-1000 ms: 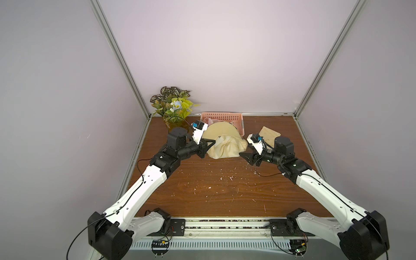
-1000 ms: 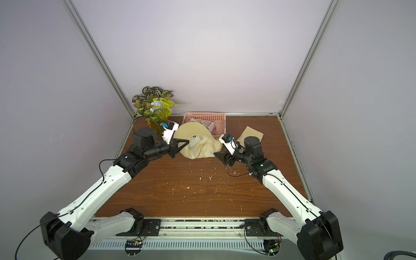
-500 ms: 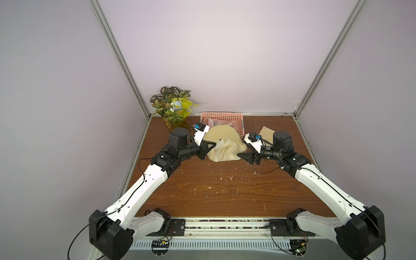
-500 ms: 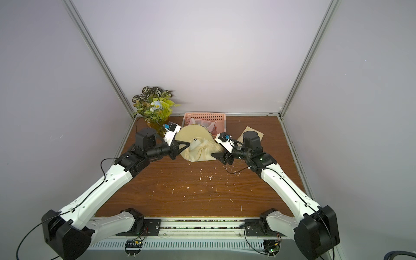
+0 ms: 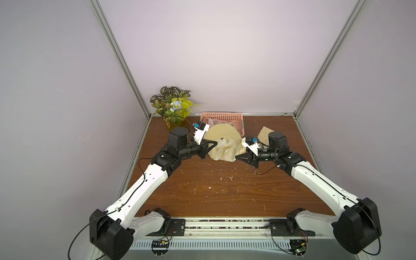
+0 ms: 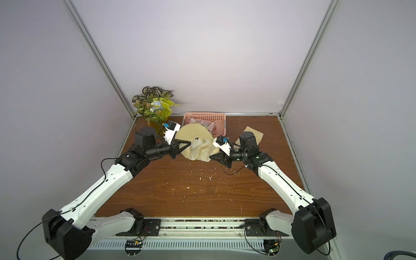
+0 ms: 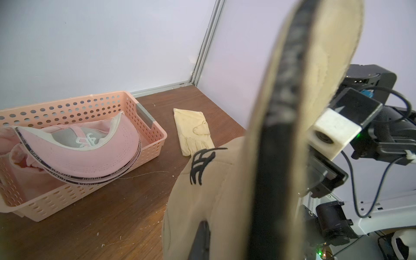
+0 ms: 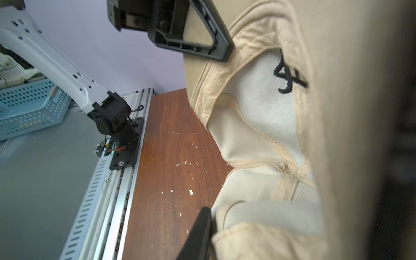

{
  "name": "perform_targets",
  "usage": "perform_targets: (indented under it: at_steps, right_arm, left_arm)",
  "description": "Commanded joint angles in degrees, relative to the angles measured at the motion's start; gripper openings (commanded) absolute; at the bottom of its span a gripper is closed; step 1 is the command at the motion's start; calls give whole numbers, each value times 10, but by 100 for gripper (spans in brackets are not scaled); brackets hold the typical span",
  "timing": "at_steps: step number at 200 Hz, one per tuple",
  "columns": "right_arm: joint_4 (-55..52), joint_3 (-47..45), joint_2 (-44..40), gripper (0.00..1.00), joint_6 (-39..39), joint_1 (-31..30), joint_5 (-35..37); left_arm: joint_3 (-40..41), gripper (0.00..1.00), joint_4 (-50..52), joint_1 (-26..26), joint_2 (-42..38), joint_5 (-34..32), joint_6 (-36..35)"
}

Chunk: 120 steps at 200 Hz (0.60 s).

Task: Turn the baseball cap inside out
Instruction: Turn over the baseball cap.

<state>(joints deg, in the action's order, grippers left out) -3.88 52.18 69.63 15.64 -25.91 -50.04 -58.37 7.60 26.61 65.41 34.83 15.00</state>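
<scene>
The beige baseball cap (image 5: 225, 148) (image 6: 199, 152) hangs between both arms over the back middle of the table, brim (image 5: 221, 134) tipped up toward the back. Its pale lining and black embroidery show in the right wrist view (image 8: 258, 112). My left gripper (image 5: 215, 143) (image 6: 191, 143) is shut on the cap at the base of the brim, with fabric bunched around its fingers (image 7: 200, 238). My right gripper (image 5: 236, 155) (image 6: 211, 157) is closing on the cap's lower rear edge, one finger (image 8: 201, 229) pressed against folded fabric.
A pink basket (image 5: 240, 117) (image 7: 144, 112) holding pink caps (image 7: 90, 157) stands right behind the beige cap. A beige glove (image 5: 263, 134) (image 7: 193, 128) lies at the back right. A potted plant (image 5: 173, 108) fills the back left corner. White crumbs dot the wooden table (image 5: 225, 191).
My right gripper has moved in toward the cap's rear edge and is closing on it. The left gripper has kept its hold, and the cap has shifted slightly.
</scene>
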Motion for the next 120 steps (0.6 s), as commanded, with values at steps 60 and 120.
perform_targets:
  at_steps: [60, 120]
  right_arm:
    - [192, -61, -82, 0, -224, -9, 203]
    - [124, -54, -82, 0, -299, -87, 710]
  left_arm:
    - [-3, 0, -90, -3, -3, -35, 87]
    - [7, 0, -211, -3, 2, -28, 261]
